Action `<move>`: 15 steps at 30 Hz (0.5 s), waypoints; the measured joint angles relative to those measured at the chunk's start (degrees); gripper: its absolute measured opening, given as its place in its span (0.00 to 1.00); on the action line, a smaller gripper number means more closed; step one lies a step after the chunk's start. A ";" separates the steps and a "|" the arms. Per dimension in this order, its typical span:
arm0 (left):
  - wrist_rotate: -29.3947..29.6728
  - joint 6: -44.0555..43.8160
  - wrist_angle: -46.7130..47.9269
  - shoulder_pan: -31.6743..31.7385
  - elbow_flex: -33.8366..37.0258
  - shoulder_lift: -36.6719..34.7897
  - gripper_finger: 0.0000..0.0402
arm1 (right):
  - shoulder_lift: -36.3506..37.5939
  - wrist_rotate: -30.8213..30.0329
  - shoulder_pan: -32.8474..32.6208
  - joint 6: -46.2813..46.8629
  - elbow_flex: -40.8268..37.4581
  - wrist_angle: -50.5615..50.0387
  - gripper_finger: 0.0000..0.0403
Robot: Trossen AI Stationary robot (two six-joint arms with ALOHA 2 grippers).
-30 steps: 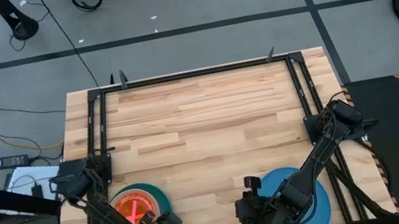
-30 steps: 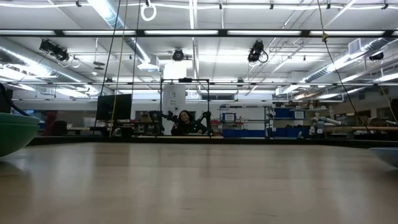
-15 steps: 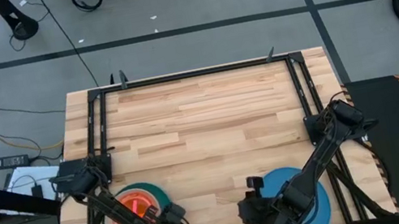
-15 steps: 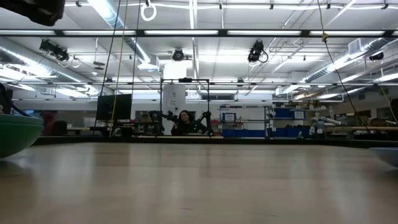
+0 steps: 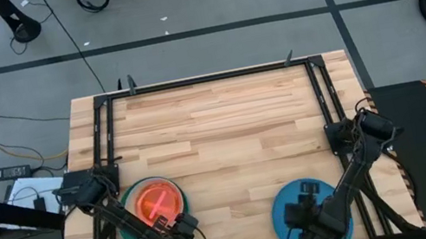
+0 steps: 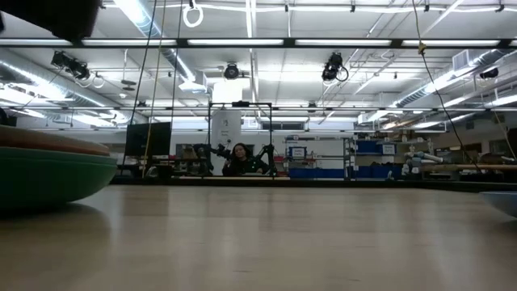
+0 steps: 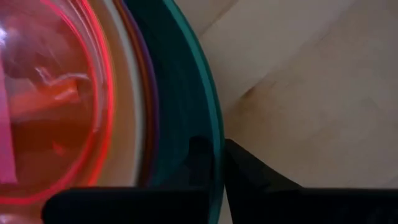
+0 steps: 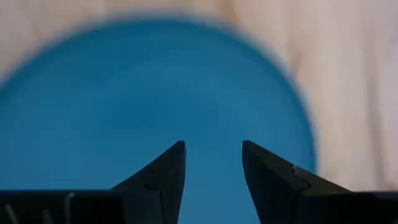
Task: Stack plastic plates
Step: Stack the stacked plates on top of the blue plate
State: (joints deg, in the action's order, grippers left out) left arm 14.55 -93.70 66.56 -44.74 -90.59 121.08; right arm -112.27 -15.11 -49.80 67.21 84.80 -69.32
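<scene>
plates sit as a stack and a lone blue plate at the table's near edge.
the stack [image 5: 152,207], topped in translucent orange-red, has its teal rim [image 7: 198,118] pinched by the left gripper [image 7: 213,163]; the blue plate [image 5: 297,206] is overhung by the right gripper [image 8: 213,163], fingers parted, touching nothing.

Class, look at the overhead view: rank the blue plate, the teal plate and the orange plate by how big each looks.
1. Blue plate and teal plate: look alike, and both are partly covered (the teal by the stack on it and the left arm, the blue by the right arm), so I won't rank them.
2. Orange plate: clearly smallest.
</scene>
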 joint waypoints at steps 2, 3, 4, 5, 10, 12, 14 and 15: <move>-0.15 1.15 0.34 0.72 0.02 0.00 0.07 | 0.00 3.05 -1.03 0.75 -2.12 2.17 0.42; 0.01 2.00 0.38 0.93 0.04 0.00 0.07 | 0.00 4.55 -1.51 0.79 -3.31 3.87 0.42; 0.40 3.29 0.34 1.03 0.07 0.00 0.07 | -0.01 5.71 -1.88 0.81 -4.32 5.36 0.42; 1.24 4.70 0.12 1.04 0.07 0.00 0.07 | -0.02 6.27 -2.20 0.88 -5.20 6.81 0.42; 6.12 11.21 1.21 -0.84 -2.17 0.00 0.07 | -0.02 6.46 -2.63 1.84 -8.62 10.25 0.42; 7.74 14.09 1.60 -1.94 -3.51 -0.02 0.07 | -0.02 6.46 -1.96 1.66 -9.93 11.20 0.42; 8.79 17.41 2.00 -2.99 -4.35 -0.42 0.07 | -0.02 7.17 -0.69 0.25 -11.15 11.58 0.42; 9.21 19.10 2.01 -3.46 -4.39 -0.85 0.07 | -0.02 7.99 0.28 -0.85 -11.77 12.05 0.42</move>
State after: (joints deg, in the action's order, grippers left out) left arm 23.76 -74.61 68.57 -48.21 -94.98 120.23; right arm -112.29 -7.12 -49.52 66.36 73.04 -57.28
